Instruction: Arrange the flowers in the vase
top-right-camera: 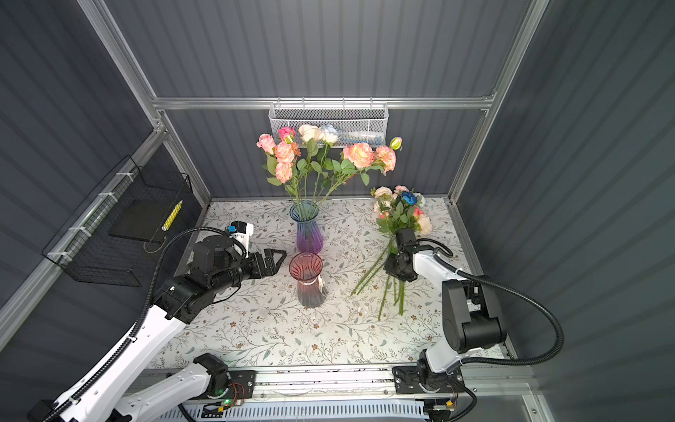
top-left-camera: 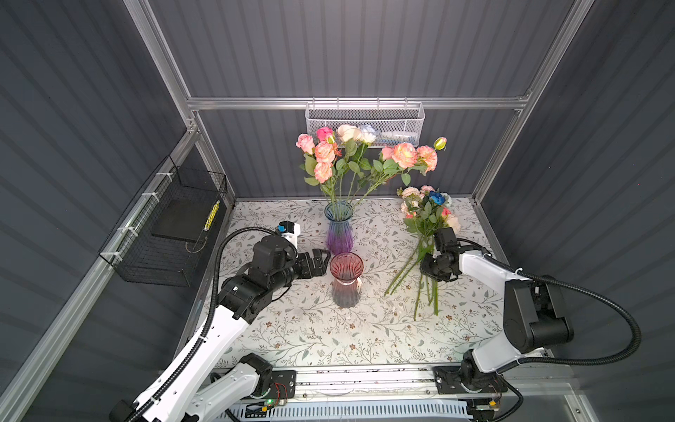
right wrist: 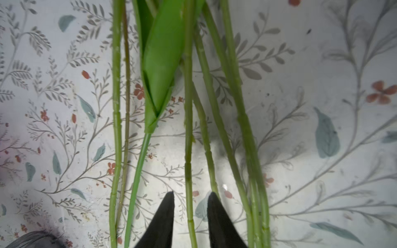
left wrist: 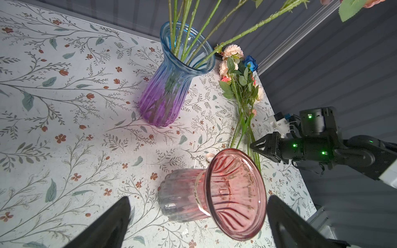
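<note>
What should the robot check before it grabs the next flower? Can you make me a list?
1. Right gripper is over the stems of the loose flowers: ok.
2. A stem lies between its jaws: ok.
3. Jaws squeezed onto that stem: not ok, there is a gap on both sides.
4. Only one stem will get caught: cannot tell, another runs close by one jaw.
5. Pink vase is upright and empty: ok.
6. Left gripper is open beside the pink vase: ok. Whether it touches the vase: cannot tell.
</note>
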### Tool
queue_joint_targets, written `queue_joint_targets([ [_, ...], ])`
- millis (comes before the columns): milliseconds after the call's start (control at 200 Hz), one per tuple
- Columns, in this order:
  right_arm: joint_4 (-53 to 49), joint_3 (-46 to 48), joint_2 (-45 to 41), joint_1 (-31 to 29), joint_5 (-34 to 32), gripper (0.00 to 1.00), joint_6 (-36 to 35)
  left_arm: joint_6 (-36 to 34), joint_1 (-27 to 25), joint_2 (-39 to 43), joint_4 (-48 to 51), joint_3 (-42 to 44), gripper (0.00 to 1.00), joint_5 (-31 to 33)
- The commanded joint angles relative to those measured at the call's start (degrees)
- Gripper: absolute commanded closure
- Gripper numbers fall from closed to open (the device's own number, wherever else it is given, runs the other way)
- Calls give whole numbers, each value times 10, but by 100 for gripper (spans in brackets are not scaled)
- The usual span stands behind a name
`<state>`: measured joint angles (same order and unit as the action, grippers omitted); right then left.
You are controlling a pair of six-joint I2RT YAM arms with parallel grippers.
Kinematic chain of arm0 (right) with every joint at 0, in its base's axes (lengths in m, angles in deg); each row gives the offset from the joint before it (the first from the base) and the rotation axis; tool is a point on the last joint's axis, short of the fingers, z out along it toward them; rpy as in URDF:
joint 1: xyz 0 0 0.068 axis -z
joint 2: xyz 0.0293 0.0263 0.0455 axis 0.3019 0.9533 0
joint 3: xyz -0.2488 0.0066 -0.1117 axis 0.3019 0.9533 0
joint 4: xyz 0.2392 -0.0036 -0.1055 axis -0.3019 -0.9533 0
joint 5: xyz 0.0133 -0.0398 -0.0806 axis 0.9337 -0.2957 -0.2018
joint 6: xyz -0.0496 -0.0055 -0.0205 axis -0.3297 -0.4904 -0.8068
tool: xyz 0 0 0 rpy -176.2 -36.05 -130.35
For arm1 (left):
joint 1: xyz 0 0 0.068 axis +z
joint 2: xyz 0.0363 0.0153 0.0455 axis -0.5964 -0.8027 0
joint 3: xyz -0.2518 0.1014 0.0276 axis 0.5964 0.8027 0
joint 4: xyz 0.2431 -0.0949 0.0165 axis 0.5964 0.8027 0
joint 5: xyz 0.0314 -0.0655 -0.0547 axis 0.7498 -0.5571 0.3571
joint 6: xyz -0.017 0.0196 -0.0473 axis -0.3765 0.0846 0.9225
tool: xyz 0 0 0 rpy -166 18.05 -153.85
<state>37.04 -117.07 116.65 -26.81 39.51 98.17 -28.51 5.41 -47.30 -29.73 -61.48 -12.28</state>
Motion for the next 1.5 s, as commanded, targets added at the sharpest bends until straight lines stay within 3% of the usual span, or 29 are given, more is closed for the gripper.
queue_joint_targets([
  [0,15,3,14,1,13,70,7,-13,-2,11,15,-5,0,9],
  [315,0,-25,71,-3,-9,79,-2,-12,-2,9,11,-2,0,10],
  [535,17,-17,57,-3,3,100,-10,-11,-2,6,10,-2,0,7],
  [985,4,22,-218,-3,-94,100,-10,-17,-2,5,9,-10,0,19],
  [1121,17,15,-325,-3,-94,100,-14,-20,-2,5,11,-14,0,24],
  [1276,35,-27,-402,-12,-47,100,-33,-24,-2,8,15,-20,0,31],
  [1381,54,-69,-428,-58,-45,100,-60,-30,-2,11,22,-28,0,39],
  [1496,56,-138,-419,-171,-100,100,-122,-35,-2,16,27,-34,0,45],
])
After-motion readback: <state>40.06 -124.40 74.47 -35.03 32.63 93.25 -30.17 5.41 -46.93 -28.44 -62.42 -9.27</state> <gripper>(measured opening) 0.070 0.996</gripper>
